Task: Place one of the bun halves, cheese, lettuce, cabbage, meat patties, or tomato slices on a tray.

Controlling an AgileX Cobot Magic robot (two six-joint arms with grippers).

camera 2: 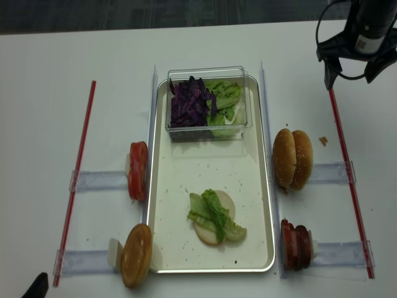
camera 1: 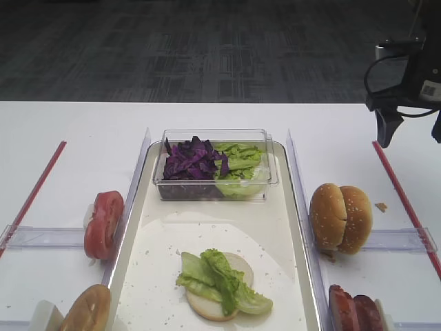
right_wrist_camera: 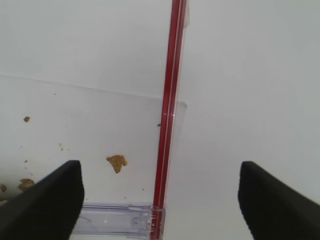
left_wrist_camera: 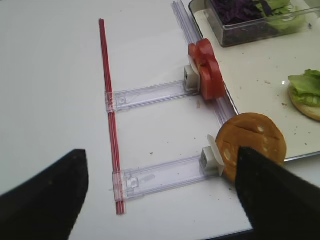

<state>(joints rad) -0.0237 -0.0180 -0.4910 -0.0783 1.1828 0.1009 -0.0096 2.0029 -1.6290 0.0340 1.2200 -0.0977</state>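
On the long cream-white tray (camera 1: 138, 276), green crinkly lettuce (camera 1: 222, 279) lies on a flat pale bun half (camera 1: 213, 303), the start of a burger. Farther back, the black right gripper (camera 1: 410, 124) hangs wide open and empty over the white desk (camera 1: 69, 131), probably ready to fetch more.

Four cameras on one white table

Two high views looked down on the long cream-white metal-rimmed tray (camera 1: 293, 207) (camera 2: 268, 186), one steeper; the left wrist view faced right across its near-left corner (left_wrist_camera: 280, 161); the right wrist view looked closely down on the right thin red strip (right_wrist_camera: 170, 100) (camera 2: 345, 161).
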